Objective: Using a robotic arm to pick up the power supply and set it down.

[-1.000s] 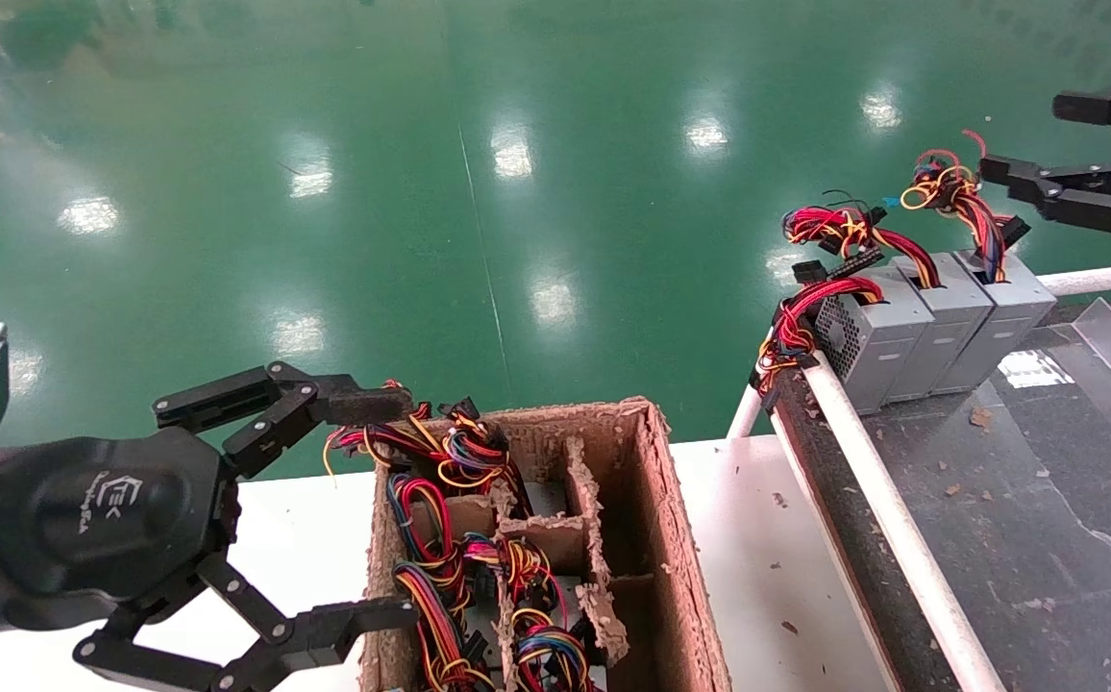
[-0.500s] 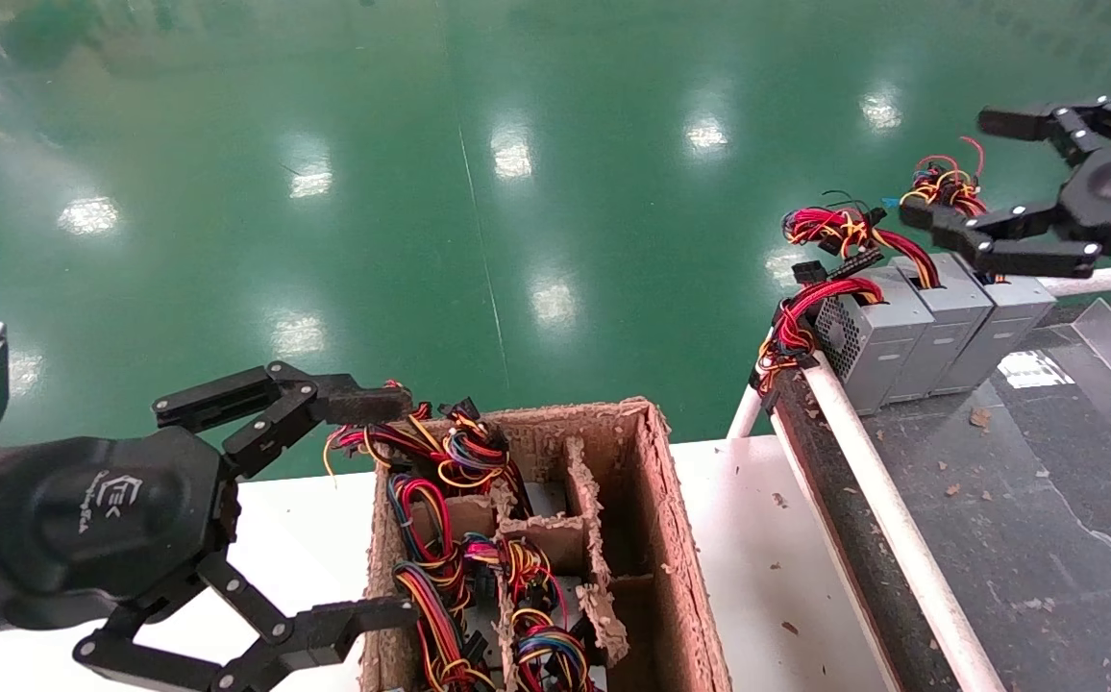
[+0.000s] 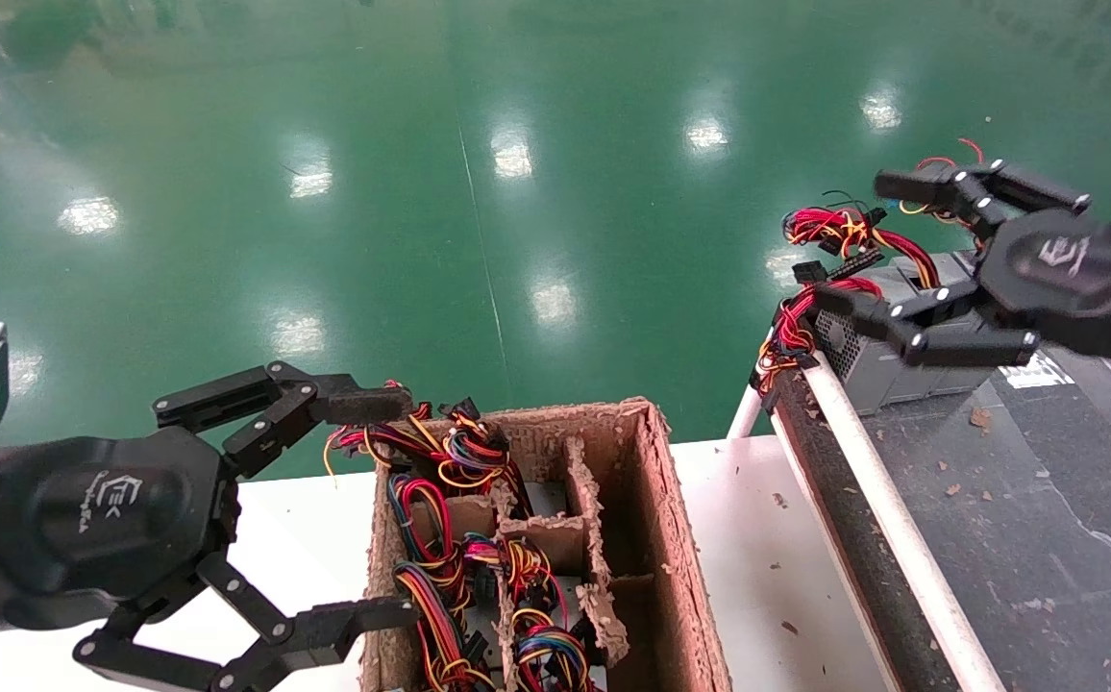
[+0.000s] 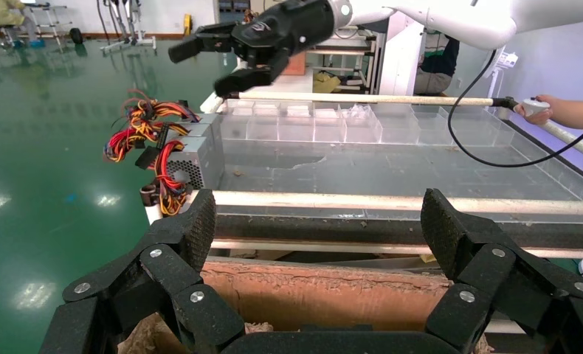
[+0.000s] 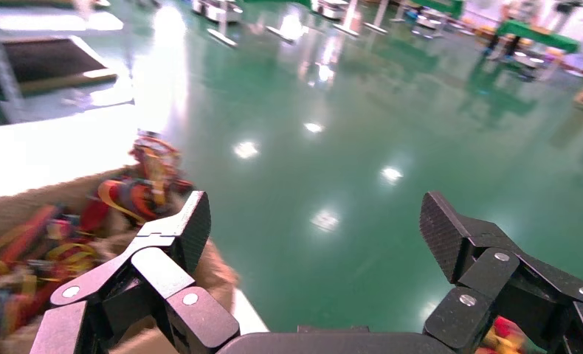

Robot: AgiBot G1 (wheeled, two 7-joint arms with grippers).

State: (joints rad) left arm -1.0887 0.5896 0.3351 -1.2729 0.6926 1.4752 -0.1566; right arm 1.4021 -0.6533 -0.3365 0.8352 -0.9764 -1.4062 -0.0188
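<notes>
Three grey power supplies stand in a row at the far end of the dark conveyor. The power supply with the curly red, yellow and orange wires is the farthest one. My right gripper hangs open in front of it and hides its box, so only loops of its wire bundle show. In the left wrist view that bundle sticks out over the floor below the right gripper. In its own view the right gripper holds nothing. My left gripper is open beside the carton.
A worn cardboard carton with dividers, holding several coloured wire bundles, stands on the white table. White rails edge the conveyor. Clear plastic dividers line its far side. Green floor lies beyond.
My right gripper has swung left and closer, from beyond the far box to in front of the row, opening wider. The left arm has not moved.
</notes>
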